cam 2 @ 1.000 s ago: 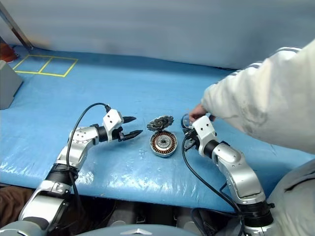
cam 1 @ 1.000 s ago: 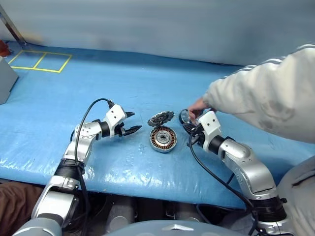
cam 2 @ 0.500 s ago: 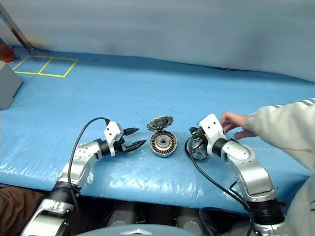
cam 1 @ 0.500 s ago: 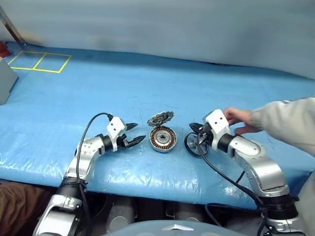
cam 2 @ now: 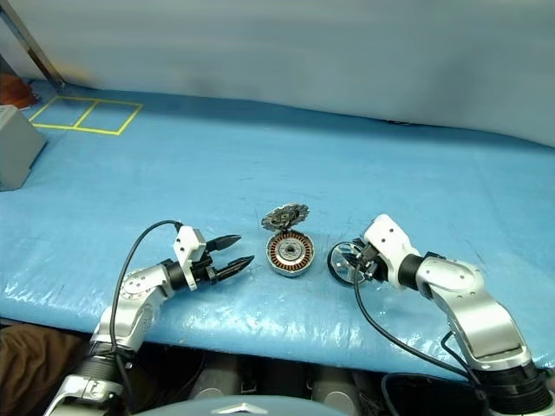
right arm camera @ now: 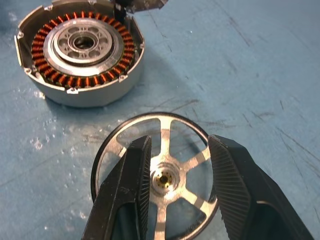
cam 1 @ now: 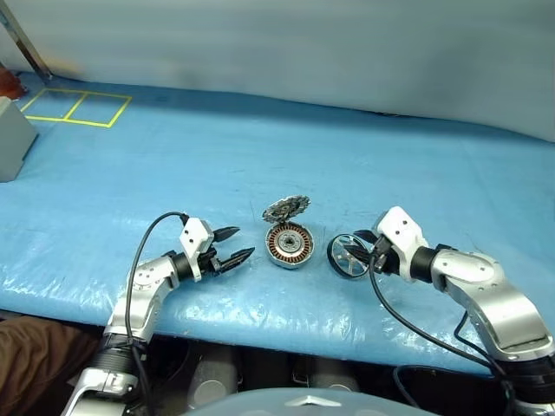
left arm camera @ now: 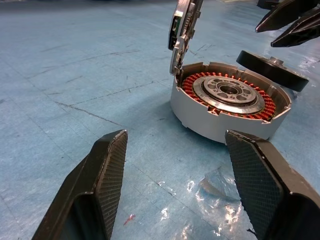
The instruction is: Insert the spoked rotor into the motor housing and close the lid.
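Rotor flat beside open housing, not yet gripped.

Head view: spoked rotor [cam 1: 350,256] right of centre, just beside motor housing [cam 1: 288,245], lid [cam 1: 284,208] propped up to leave the cup free. Left wrist: left gripper [left arm camera: 175,185] spread wide, empty, facing the housing. Right wrist: right gripper [right arm camera: 176,175] parted, straddling the hub, likely lined up to grasp.

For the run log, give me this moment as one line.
spoked rotor flat on mat, beside motor housing | lid up | right gripper open over rotor | left gripper open

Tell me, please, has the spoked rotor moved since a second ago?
Yes. The spoked rotor, previously up beside the person's hand, now lies flat on the table nearer the motor housing.
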{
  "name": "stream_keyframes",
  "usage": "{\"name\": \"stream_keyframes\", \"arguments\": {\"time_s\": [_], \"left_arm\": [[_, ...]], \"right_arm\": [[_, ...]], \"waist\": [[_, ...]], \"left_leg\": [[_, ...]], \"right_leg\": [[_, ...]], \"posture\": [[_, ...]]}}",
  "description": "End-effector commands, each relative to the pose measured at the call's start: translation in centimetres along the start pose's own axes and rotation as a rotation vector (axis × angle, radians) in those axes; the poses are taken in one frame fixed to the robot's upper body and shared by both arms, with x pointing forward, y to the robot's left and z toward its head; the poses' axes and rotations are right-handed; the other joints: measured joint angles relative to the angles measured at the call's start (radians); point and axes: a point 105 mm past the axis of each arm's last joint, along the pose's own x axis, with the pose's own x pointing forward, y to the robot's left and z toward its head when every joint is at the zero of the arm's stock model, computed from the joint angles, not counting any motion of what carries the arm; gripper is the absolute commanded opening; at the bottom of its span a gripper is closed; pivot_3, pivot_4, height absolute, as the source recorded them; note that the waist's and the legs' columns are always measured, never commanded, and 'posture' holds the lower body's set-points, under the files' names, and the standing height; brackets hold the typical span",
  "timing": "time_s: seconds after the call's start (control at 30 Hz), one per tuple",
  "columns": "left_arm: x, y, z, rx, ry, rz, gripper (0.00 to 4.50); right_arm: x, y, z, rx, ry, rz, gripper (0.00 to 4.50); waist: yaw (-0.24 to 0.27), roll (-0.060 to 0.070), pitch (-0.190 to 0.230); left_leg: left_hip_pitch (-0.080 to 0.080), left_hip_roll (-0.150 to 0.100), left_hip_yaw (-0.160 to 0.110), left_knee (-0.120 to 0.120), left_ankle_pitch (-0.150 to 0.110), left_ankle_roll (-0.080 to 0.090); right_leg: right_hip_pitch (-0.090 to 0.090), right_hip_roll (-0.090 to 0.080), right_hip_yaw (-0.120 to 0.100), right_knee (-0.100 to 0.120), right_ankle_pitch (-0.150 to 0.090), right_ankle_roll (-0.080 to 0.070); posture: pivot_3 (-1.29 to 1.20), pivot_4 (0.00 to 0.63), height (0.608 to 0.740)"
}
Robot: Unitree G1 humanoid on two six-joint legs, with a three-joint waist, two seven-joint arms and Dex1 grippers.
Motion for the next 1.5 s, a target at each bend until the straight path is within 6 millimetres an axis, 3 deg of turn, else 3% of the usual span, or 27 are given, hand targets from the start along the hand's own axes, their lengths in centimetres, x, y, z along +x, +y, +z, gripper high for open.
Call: {"name": "stream_keyframes", "arguments": {"time_s": [0.03, 0.2, 0.5, 0.73, 0.87, 1.5], "left_arm": [[0.2, -0.2, 1.2, 0.026, -0.042, -0.008, 3.28], [0.2, -0.4, 1.0, 0.023, -0.035, -0.011, 3.28], [0.4, -0.5, 0.9, 0.018, -0.031, -0.011, 3.28], [0.4, -0.5, 0.8, 0.013, -0.028, -0.010, 3.28], [0.4, -0.6, 0.7, 0.011, -0.028, -0.005, 3.28], [0.2, -0.6, 0.3, 0.002, -0.026, 0.011, 3.28]], "right_arm": [[-1.1, -0.2, 0.4, -0.013, -0.004, -0.010, 1.87], [-1.5, -0.2, 0.0, 0.008, 0.009, -0.012, 1.87], [-0.3, 0.8, -0.3, 0.015, 0.016, 0.017, 1.87], [0.1, 0.3, 0.0, -0.027, 0.023, 0.021, 1.87], [0.4, -0.2, 0.3, -0.029, 0.009, 0.002, 3.07], [1.3, 1.0, -2.6, 0.021, 0.116, 0.092, 3.07]], "waist": [[0.000, 0.000, 0.000], [-0.001, 0.000, 0.000], [0.000, 0.000, 0.000], [0.000, 0.000, 0.000], [0.001, 0.000, 0.000], [0.001, 0.000, 0.000]], "left_leg": [[0.000, 0.000, 0.000, 0.000, 0.000, 0.000], [0.000, 0.000, 0.000, 0.001, 0.000, 0.001], [-0.001, 0.000, -0.001, 0.002, -0.001, 0.001], [-0.001, 0.000, -0.001, 0.003, -0.001, 0.001], [-0.001, 0.000, -0.001, 0.003, -0.001, 0.001], [-0.001, -0.001, -0.001, 0.003, -0.002, 0.003]], "right_leg": [[0.000, 0.000, 0.000, 0.000, 0.000, 0.000], [0.000, 0.000, 0.000, 0.000, 0.000, 0.000], [0.001, -0.001, -0.001, 0.000, 0.000, 0.000], [0.001, -0.001, -0.001, 0.000, 0.000, 0.000], [0.001, -0.002, -0.002, 0.000, 0.000, 0.000], [0.001, -0.003, -0.003, -0.001, 0.000, 0.000]], "posture": [[0.00, 0.150, 0.740], [0.00, 0.150, 0.740], [0.00, 0.150, 0.740], [0.00, 0.150, 0.740], [0.00, 0.150, 0.740], [0.00, 0.150, 0.740]]}}
